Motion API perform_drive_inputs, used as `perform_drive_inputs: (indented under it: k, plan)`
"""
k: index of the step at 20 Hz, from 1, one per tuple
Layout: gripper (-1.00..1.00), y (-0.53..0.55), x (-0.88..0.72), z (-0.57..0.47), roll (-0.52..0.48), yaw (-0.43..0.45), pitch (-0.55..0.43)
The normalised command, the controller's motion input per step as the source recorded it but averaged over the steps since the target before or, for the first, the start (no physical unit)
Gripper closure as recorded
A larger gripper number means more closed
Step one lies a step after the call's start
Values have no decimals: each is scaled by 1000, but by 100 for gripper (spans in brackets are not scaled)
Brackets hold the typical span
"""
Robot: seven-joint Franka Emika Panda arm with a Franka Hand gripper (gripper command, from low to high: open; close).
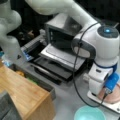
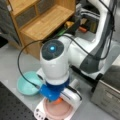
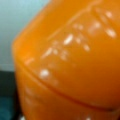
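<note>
Orange thing point(image 3: 67, 62) fills the wrist view over the pink plate point(image 2: 56, 110), hiding the gripper point(image 2: 58, 100); jaws' spread unclear.

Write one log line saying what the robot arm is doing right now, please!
gripper: low over pink plate | orange object: fills wrist view, at gripper | teal bowl: beside plate | toaster oven: door open

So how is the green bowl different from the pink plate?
The green bowl is teal and deep; the pink plate is pale pink and flat. The bowl sits bare on the grey table, while the plate lies on a white tray under the gripper, with an orange thing over it. Both are round.
</note>
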Motion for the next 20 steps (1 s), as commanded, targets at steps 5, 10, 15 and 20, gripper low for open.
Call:
perform_drive_inputs:
  k: [5,10,15,20]
  plan:
    - [100,99,-45,-80,-311,39,-107]
    - [100,81,35,-50,-281,36,-87]
    - [-100,66,72,-22,-253,36,-74]
    - [-100,96,75,-13,-240,17,-53]
